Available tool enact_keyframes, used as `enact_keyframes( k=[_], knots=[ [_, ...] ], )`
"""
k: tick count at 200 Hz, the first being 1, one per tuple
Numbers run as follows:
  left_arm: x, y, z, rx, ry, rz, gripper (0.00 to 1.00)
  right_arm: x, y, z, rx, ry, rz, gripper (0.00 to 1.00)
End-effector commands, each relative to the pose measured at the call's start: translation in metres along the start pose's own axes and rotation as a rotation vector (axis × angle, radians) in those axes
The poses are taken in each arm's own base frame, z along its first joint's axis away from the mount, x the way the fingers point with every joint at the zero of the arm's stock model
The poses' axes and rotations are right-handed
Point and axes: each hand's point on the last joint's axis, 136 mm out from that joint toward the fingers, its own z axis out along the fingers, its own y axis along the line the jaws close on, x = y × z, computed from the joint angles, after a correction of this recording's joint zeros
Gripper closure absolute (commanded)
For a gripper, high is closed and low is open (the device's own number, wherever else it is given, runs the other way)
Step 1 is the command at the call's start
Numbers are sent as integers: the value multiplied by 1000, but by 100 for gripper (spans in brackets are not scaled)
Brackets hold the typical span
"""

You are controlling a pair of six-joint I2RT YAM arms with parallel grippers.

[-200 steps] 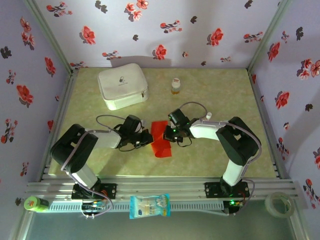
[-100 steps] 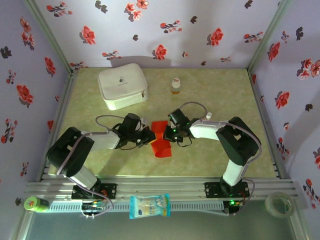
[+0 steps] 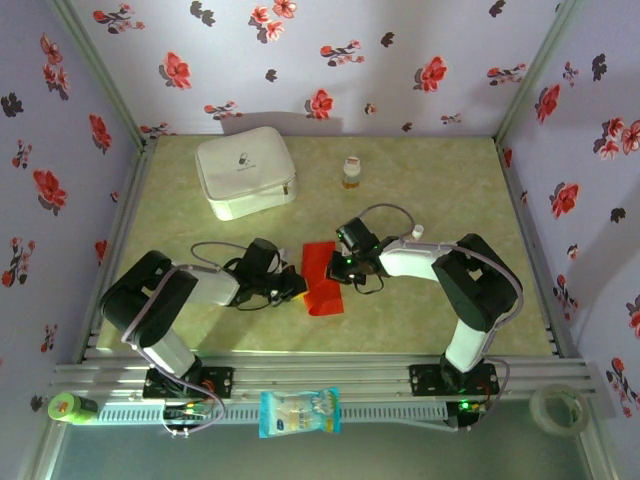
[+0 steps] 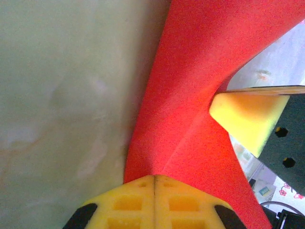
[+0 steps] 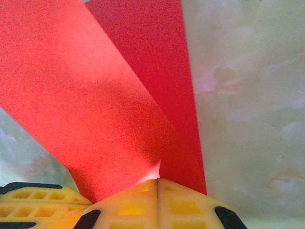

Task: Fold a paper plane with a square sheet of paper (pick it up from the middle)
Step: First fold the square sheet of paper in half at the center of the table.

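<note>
green table (image 3: 450, 190) carries white case (image 3: 245, 172), small bottle (image 3: 351, 172), part-lifted red paper (image 3: 322, 280).

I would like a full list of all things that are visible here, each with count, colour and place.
paper: one, red, bent, table centre
case: one, white, far left of the table
bottle: one, small, amber, far centre
packet: one, blue and white, front rail
tape roll: one, clear, near right corner
green object: one, near left corner
table: one, pale green
left gripper: yellow, shut on paper
right gripper: yellow, shut on paper
</note>
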Motion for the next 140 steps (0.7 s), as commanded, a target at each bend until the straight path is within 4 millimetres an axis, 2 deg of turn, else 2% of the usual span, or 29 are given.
enact_keyframes(
  k=[1,25,59,110,140],
  knots=[
    [7,-1,-8,-35,12,9,100,26,-58,3,220,59,64,100],
    [1,-25,-14,28,-10,24,100,26,-58,3,219,58,66,100],
    [5,-37,-12,77,10,24,100,25,-58,3,223,55,62,100],
    [25,-8,2,3,70,14,100,26,-59,3,225,55,63,100],
    [37,23,2,-91,80,1,100,27,-61,3,228,56,66,100]
  ],
)
